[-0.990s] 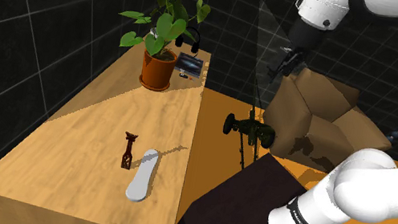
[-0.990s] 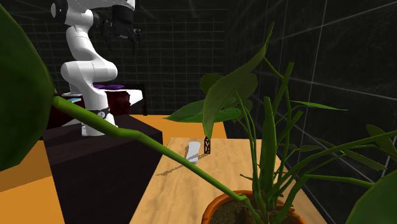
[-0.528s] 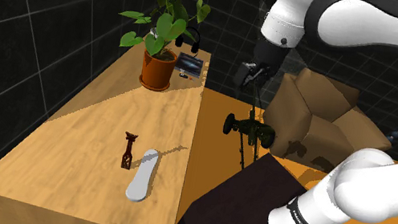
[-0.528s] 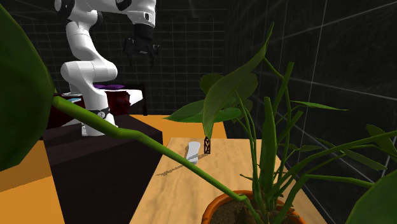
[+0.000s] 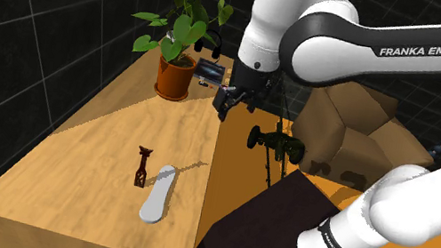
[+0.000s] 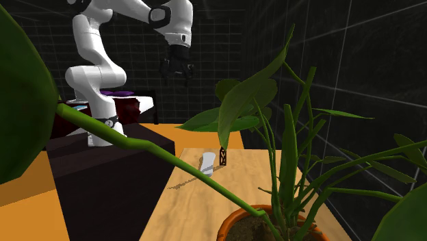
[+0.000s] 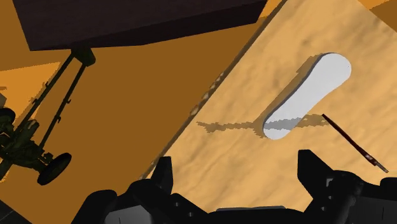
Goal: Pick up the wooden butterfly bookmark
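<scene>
Table (image 5: 89, 146) matt wood; bookmark (image 5: 142, 168) dark wood.

White arm (image 5: 396, 199), "FRANKA EMIKA" lettering

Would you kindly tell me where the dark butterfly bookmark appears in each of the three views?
Shoulder view: the bookmark is lower left of centre, just left of the grey oblong piece.
Second exterior view: the bookmark is near centre, just right of that piece.
Wrist view: the bookmark is a thin dark strip beside that piece.
Shared landmark: the grey oblong piece.
</scene>
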Motion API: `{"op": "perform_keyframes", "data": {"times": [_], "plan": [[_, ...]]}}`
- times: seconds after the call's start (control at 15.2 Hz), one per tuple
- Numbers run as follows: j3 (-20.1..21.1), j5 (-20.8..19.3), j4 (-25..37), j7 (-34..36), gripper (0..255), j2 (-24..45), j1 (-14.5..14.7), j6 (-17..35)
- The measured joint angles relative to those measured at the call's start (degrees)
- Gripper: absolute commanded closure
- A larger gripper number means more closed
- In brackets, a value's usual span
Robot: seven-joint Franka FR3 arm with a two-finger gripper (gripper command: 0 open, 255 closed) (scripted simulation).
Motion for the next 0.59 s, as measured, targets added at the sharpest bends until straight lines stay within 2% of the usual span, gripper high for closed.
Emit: {"op": "perform_keyframes", "data": {"times": [0.33,0.59], "plan": [[6.22,-5.22,4.71,11.42,0,11.37,-1.12,4.14],[9.23,-12.7,10.45,21.5,0,22.52,-0.94,5.78]]}}
